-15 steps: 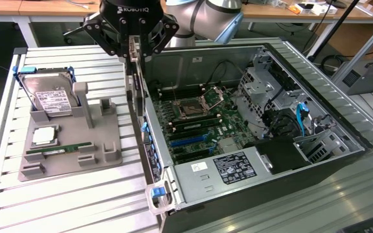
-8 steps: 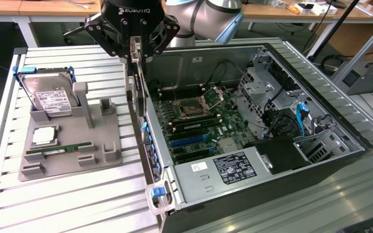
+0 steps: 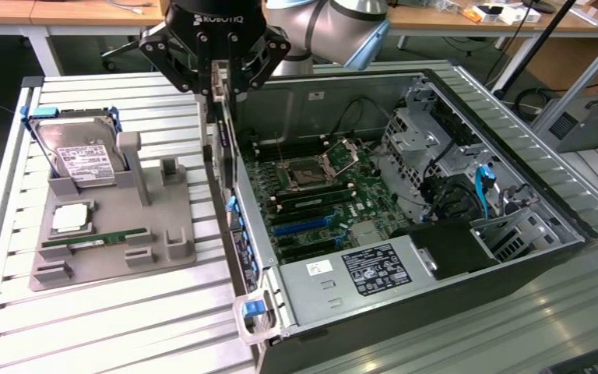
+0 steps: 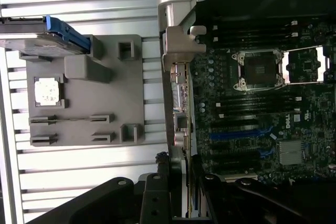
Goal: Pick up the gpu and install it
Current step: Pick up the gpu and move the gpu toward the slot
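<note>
The claw (image 3: 217,93), partly closed, grips the gpu (image 3: 216,152) upright, at nine o'clock from the motherboard (image 3: 320,195).

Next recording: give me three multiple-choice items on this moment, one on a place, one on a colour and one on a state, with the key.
1. Where is the boxy silver hard drive with the white label?
A. on the grey moulded fixture tray
B. on a wooden shelf
C. on the floor

2. What colour is the narrow memory stick on the tray?
A. red
B. green
C. yellow

3. How is the thin black gpu card placed?
A. flat on the tray
B. lying on the floor
C. hanging upright, clamped in the black gripper

Key: 1 A, it rests in a holder of the tray; 2 B, its board is green; 3 C, the fingers close on its upper end.
</note>
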{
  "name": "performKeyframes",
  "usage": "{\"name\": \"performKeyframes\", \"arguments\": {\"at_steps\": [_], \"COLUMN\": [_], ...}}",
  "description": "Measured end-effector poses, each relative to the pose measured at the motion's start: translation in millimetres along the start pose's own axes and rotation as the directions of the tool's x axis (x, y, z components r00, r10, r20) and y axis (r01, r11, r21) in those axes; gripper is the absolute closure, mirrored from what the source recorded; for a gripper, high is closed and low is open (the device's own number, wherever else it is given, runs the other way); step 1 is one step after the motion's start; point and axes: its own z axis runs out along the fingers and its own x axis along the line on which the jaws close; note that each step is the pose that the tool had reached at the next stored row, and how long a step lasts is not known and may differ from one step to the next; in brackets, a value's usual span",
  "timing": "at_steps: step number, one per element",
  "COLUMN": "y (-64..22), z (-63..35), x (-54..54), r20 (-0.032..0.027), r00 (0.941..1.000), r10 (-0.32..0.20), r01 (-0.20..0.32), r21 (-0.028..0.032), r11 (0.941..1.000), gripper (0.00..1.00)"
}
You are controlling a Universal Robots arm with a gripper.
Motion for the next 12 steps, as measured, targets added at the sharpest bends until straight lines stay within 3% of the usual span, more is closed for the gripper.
{"name": "performKeyframes", "arguments": {"at_steps": [12], "y": [1.1], "z": [1.0], "x": [-15.8], "r20": [0.0004], "r00": [1.0], "r10": [0.0], "r01": [0.0], "r21": [0.0047], "r11": [1.0], "gripper": [0.73]}}
